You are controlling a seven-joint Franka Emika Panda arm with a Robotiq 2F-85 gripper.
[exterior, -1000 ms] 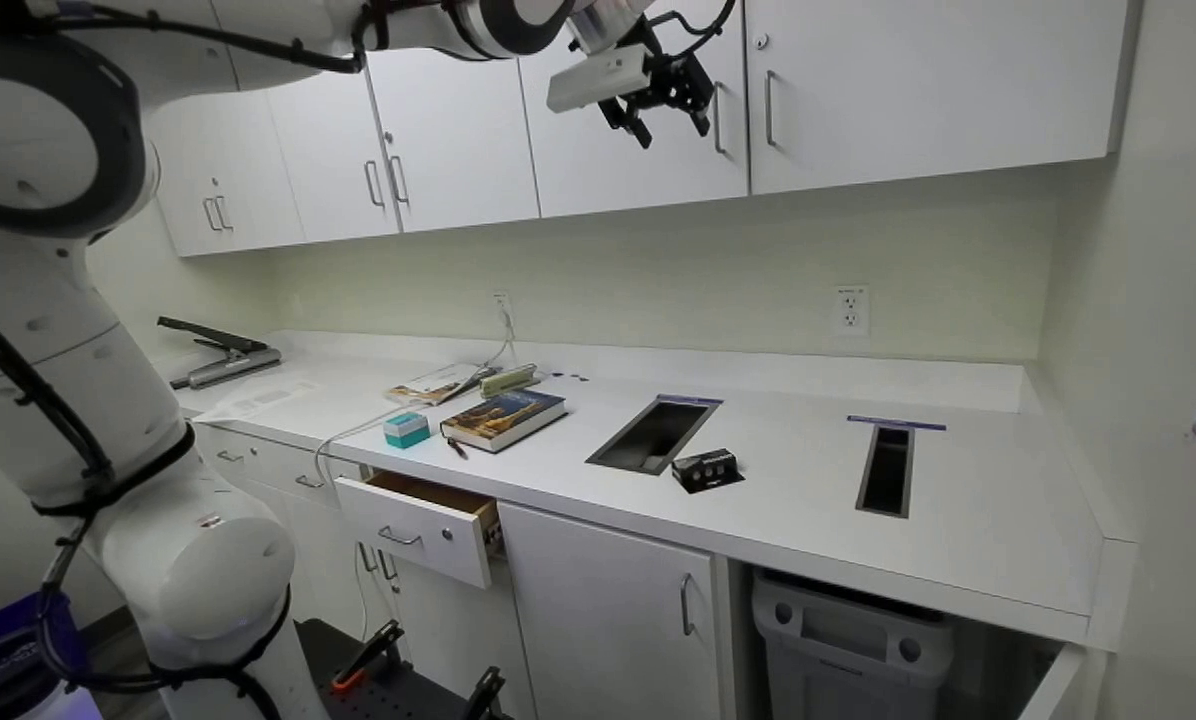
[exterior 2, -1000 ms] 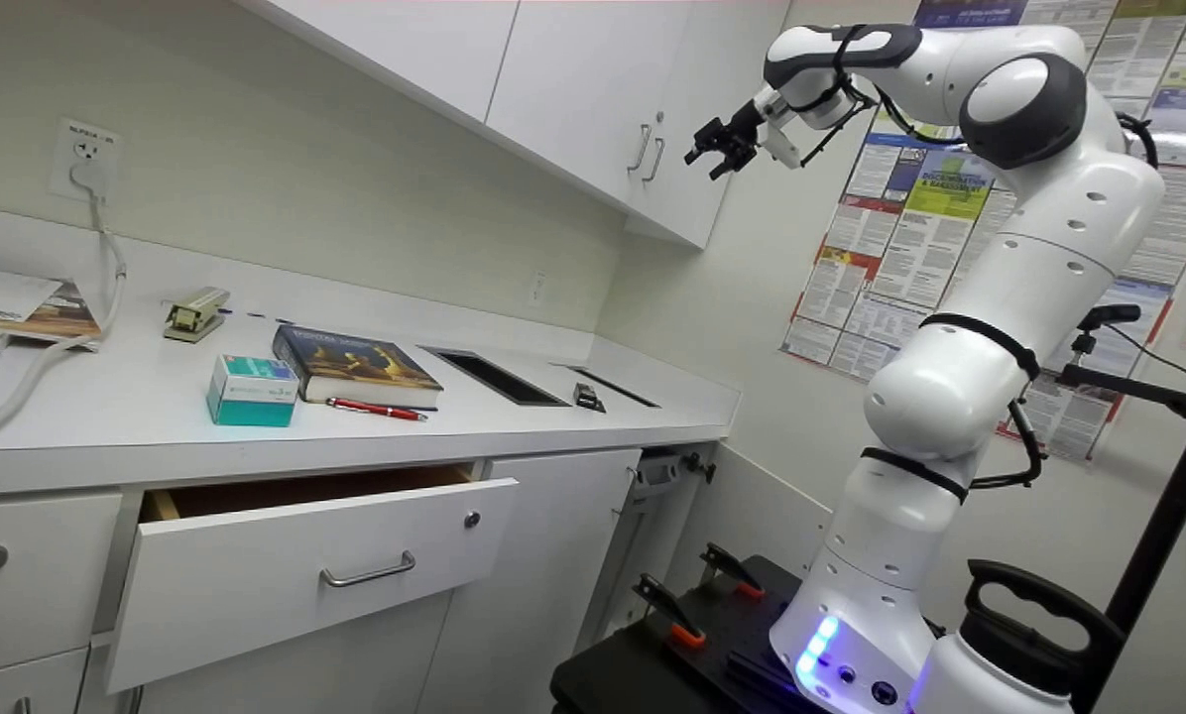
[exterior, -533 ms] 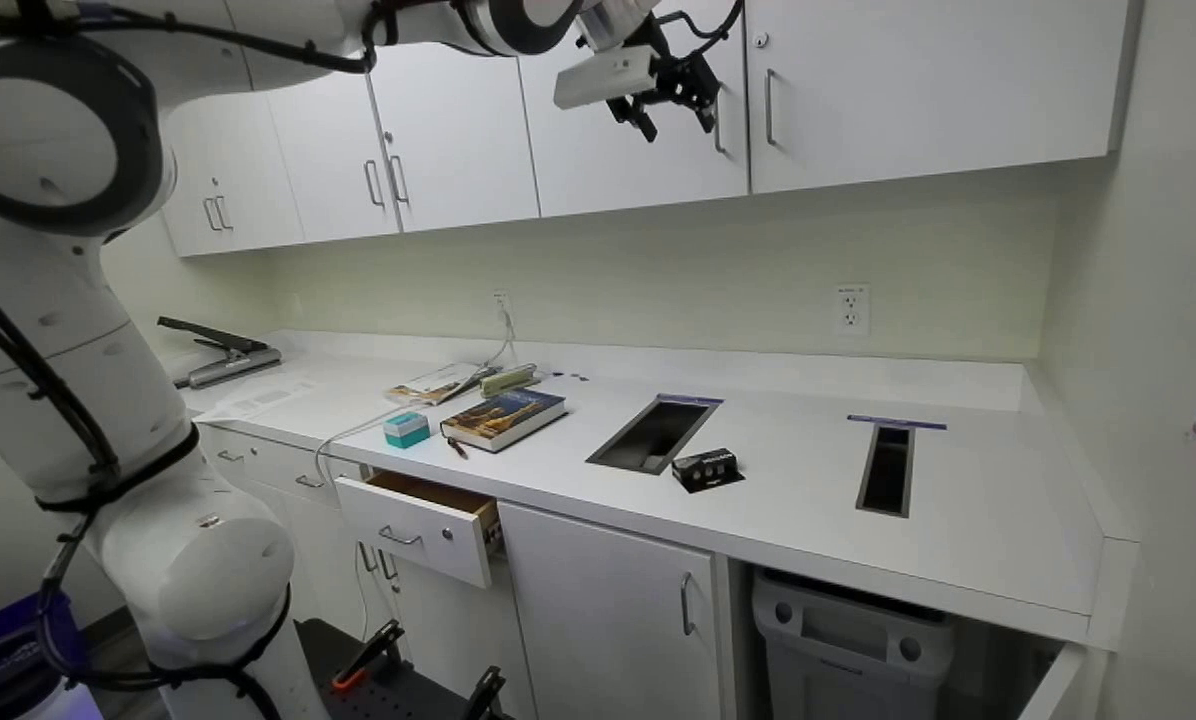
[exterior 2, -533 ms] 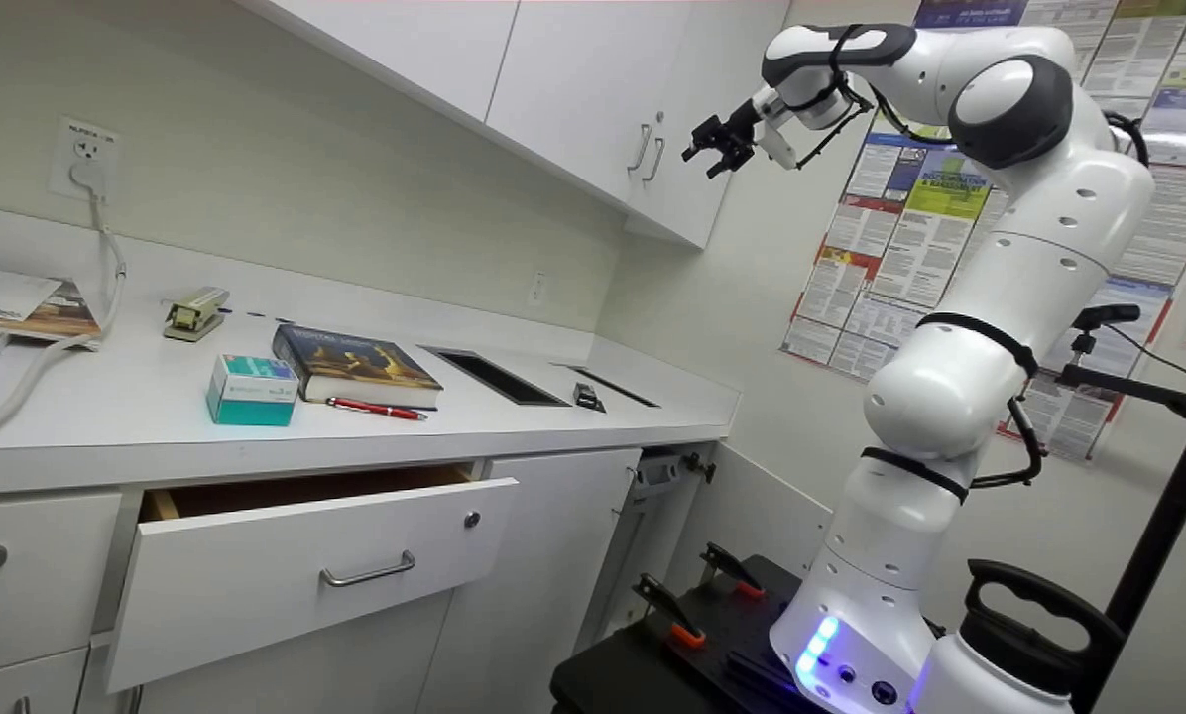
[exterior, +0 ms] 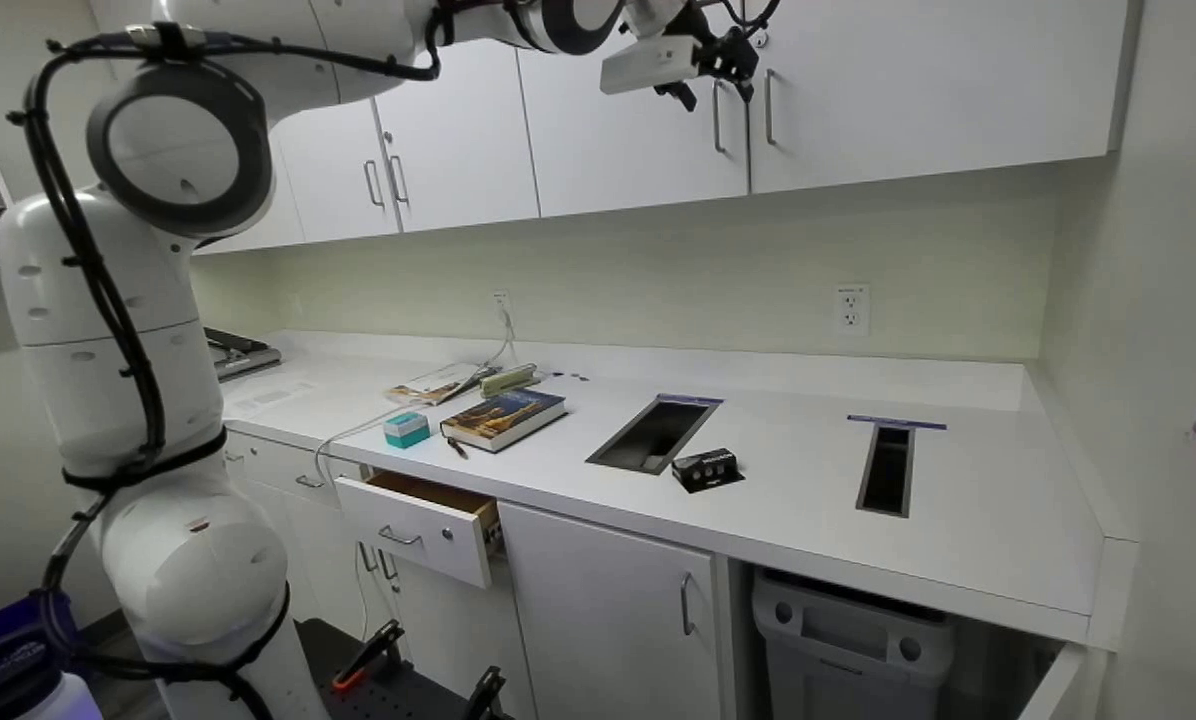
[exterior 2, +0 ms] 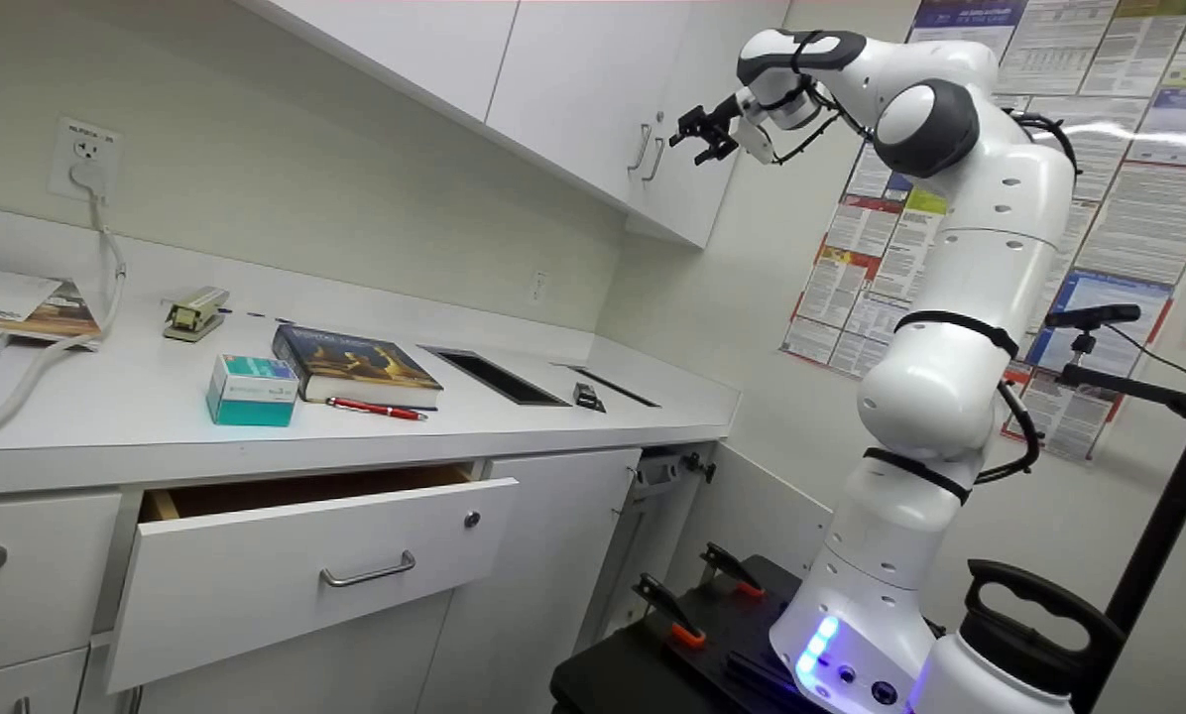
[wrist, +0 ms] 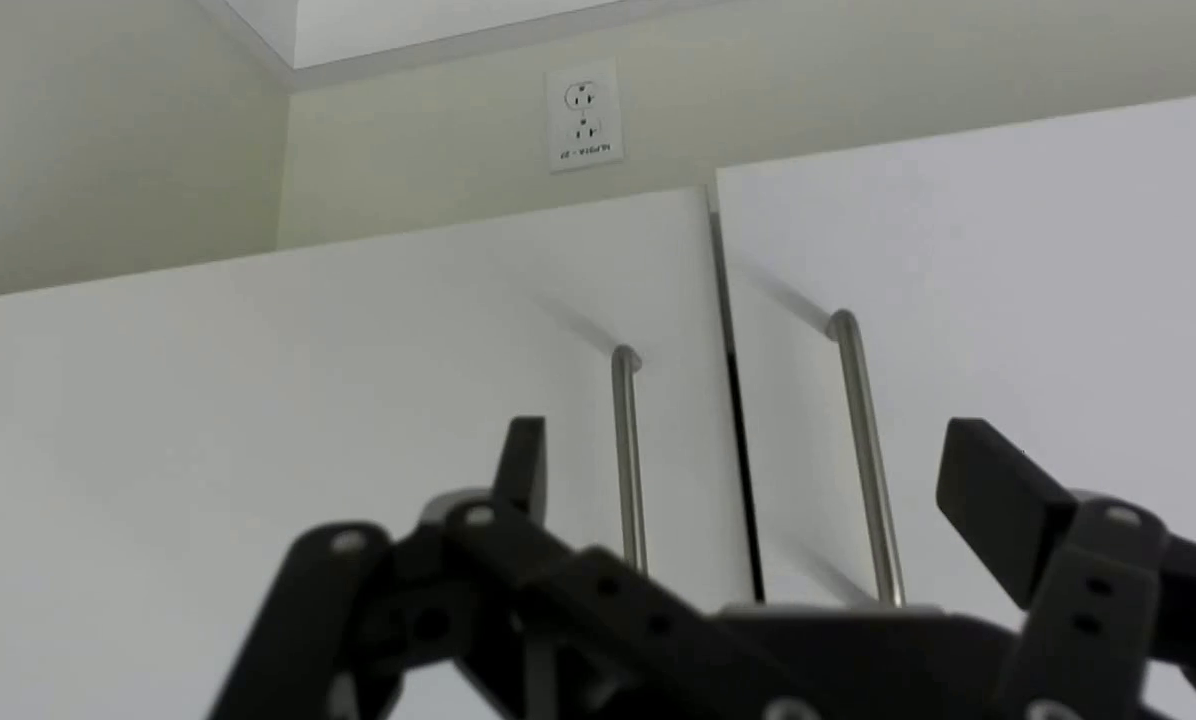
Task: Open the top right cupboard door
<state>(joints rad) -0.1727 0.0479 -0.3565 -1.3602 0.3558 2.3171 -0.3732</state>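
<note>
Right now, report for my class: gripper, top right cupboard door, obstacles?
Gripper open, empty. Top right cupboard door shut. Wrist view: its handle and neighbouring handle appear between fingers; neighbouring one might snag.

Office-like workroom: stapler (exterior 2: 194,314), pen (exterior 2: 375,408), book (exterior 2: 360,369) on counter (exterior 2: 147,397); notices (exterior 2: 1138,218) on wall (exterior 2: 722,327).

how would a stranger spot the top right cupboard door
Find the white countertop, then the wall cupboards above it. In an exterior view, the top right cupboard door is the rightmost one, nearest the right-hand wall. It looks widest, with a silver bar handle near its left edge; the narrower neighbouring door has one near its right edge.
</note>
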